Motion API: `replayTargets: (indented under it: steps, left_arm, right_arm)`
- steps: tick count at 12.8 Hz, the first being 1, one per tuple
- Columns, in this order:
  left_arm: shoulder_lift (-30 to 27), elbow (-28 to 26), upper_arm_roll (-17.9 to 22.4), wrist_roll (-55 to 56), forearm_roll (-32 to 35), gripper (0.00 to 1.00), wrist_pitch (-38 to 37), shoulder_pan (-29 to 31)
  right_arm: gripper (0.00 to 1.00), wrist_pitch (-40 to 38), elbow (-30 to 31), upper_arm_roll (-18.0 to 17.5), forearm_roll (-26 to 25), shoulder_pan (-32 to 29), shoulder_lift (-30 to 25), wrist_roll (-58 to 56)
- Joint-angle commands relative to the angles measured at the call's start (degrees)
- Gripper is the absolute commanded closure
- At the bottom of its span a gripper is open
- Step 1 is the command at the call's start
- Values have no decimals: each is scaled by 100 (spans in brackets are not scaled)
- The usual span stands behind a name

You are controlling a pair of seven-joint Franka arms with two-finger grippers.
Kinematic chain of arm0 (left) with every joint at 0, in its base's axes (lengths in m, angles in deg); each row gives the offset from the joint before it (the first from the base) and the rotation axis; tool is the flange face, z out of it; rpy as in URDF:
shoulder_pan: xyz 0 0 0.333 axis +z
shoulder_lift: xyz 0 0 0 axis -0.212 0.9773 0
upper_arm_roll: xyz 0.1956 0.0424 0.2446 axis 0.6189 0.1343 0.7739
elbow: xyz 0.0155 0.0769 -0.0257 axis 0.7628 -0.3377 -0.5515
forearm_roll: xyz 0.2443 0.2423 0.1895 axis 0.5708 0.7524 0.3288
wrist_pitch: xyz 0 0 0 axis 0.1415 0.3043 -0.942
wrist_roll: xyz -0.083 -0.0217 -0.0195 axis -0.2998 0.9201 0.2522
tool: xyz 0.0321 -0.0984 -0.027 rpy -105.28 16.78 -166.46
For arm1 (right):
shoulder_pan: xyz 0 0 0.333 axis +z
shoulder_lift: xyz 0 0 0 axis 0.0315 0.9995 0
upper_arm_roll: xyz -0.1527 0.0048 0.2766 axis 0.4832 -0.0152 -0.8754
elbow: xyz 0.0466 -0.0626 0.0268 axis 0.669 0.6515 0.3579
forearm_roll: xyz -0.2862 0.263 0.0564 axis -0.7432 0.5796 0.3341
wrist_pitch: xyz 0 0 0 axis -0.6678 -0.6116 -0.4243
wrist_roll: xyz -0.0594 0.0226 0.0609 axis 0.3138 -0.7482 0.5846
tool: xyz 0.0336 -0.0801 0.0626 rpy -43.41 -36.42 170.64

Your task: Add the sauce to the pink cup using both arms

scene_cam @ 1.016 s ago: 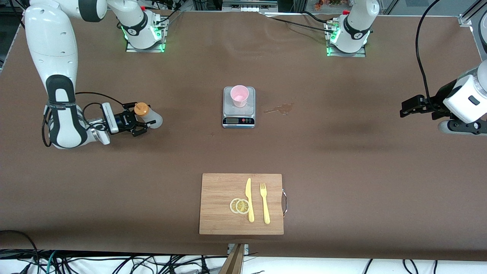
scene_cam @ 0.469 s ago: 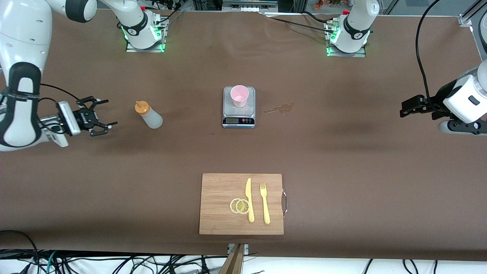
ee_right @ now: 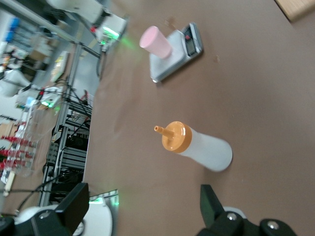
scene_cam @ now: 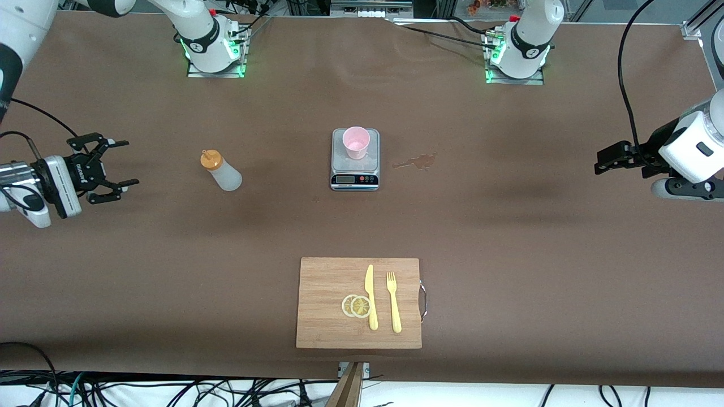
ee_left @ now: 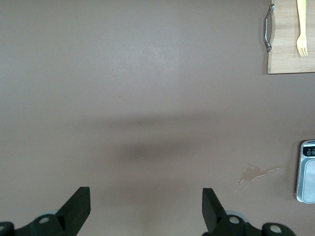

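The sauce bottle, whitish with an orange nozzle cap, stands free on the table toward the right arm's end, level with the scale. In the right wrist view the sauce bottle is well ahead of my fingers. The pink cup stands upright on the steel scale at mid-table; the cup also shows in the right wrist view. My right gripper is open and holds nothing, off to the bottle's side. My left gripper waits open over bare table at the left arm's end.
A wooden cutting board lies near the front edge with a yellow knife, a yellow fork and two lemon slices. A brownish spill stain marks the table beside the scale, toward the left arm's end.
My right gripper has let go of the sauce bottle and drawn back toward the right arm's end of the table. The bottle stays where it stood. The left arm has not moved.
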Motion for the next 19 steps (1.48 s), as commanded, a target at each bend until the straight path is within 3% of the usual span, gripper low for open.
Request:
replayTargets:
  steps: [1,6,8,12,13,19]
  left_arm:
    - [26,126,-11,-99,52,0,-93,16]
    - [26,127,-11,-99,52,0,-93,16]
    - [26,127,-11,-99,52,0,-93,16]
    - [26,127,-11,-99,52,0,-93,7]
    - [26,127,-11,-99,44,0,-93,7]
    - [26,127,-11,-91,52,0,-93,7]
  right_arm:
    - [0,464,179,-546,-930,71,-671,1735]
    - [0,1966,1539,-1759,-2854,-34,-2400,4389]
    - [0,2529,1988,-2514,-3637,-341,-3008,5498]
    - [0,3110,2666,-3131,-4412,-569,-3687,7845]
    - [0,3146,2615,-3289,-4458,-606,-3714,7997]
    - [0,3595,2421,-3326,-3984,-834,-3872,8922]
